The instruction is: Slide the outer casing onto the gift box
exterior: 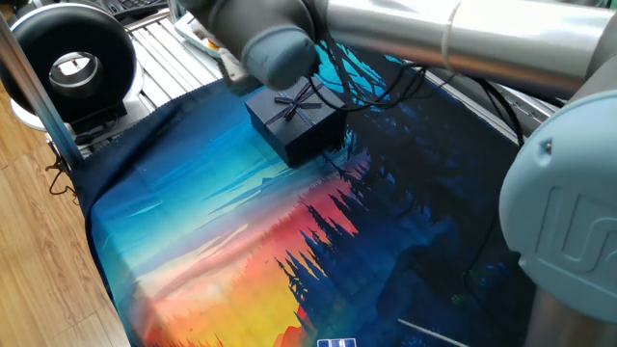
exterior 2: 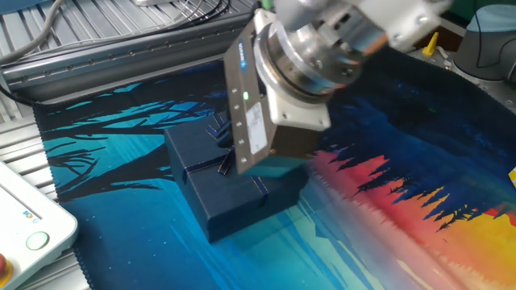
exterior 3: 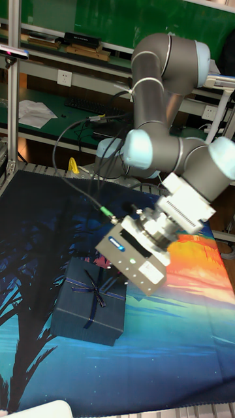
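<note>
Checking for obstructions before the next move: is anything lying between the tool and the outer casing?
Nothing shows there. In the tall fixed view the tool hangs right beside the outer casing, at its bow-topped face, with only patterned cloth around.

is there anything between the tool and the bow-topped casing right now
Nothing visible does. The outer casing sits on the printed cloth with its bow face bare, and the tool hangs close at its edge. No other object lies around it. The wrist hides the fingertips, so actual contact can't be judged.
</note>
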You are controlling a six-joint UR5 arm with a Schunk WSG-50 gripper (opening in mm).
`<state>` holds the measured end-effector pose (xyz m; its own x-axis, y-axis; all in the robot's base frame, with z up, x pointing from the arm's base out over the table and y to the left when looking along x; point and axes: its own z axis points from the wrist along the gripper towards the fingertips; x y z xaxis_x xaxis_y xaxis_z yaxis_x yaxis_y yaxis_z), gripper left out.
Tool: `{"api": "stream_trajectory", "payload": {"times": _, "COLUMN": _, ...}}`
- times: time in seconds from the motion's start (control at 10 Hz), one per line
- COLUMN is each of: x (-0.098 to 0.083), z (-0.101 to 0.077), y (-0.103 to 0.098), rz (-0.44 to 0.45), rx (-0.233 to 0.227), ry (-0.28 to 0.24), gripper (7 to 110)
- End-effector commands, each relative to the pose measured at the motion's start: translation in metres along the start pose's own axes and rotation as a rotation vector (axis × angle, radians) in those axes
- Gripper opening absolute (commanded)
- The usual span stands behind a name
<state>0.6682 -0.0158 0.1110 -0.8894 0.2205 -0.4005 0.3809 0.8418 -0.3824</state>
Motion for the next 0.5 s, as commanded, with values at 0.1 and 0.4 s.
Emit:
{"api": "stream_trajectory", "payload": {"times": 0.1, "x": 0.002, "z": 0.019, "y": -0.026, "rz": -0.03, "rx": 0.043, "ry": -0.028, "gripper": 7}}
{"api": "stream_trajectory", "payload": {"times": 0.4, "x": 0.016, "z": 0.02, "y": -0.019, "rz": -0.001, "rx": 0.002, "ry": 0.015, "gripper": 7}}
